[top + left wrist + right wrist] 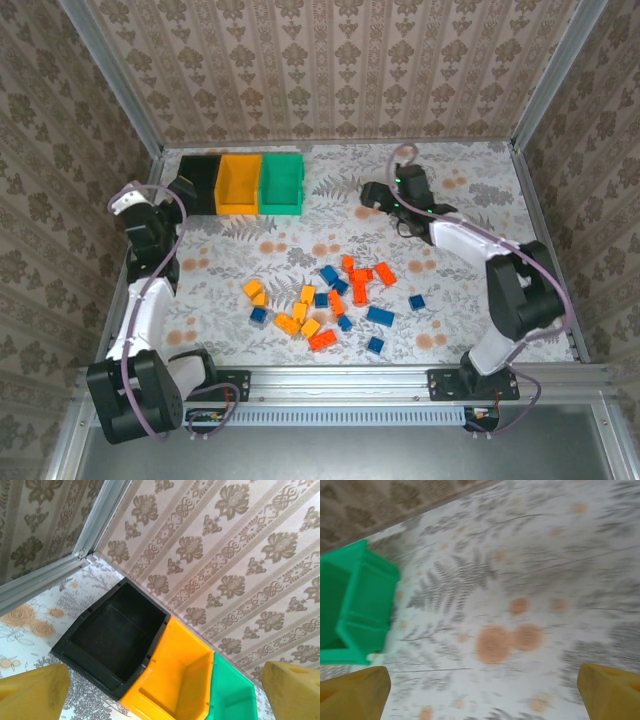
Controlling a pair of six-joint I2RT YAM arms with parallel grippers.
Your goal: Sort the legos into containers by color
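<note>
Three joined containers stand at the back left of the table: black, yellow-orange and green. All three look empty in the left wrist view, from black through yellow-orange to green. The legos lie loose mid-table: yellow-orange ones to the left, red-orange ones in the middle and blue ones scattered among them. My left gripper hangs open just before the black bin, holding nothing. My right gripper is open over bare table right of the green bin.
Patterned walls and metal frame rails close in the table on three sides. The bins sit close to the back wall. A rail runs along the near edge between the arm bases.
</note>
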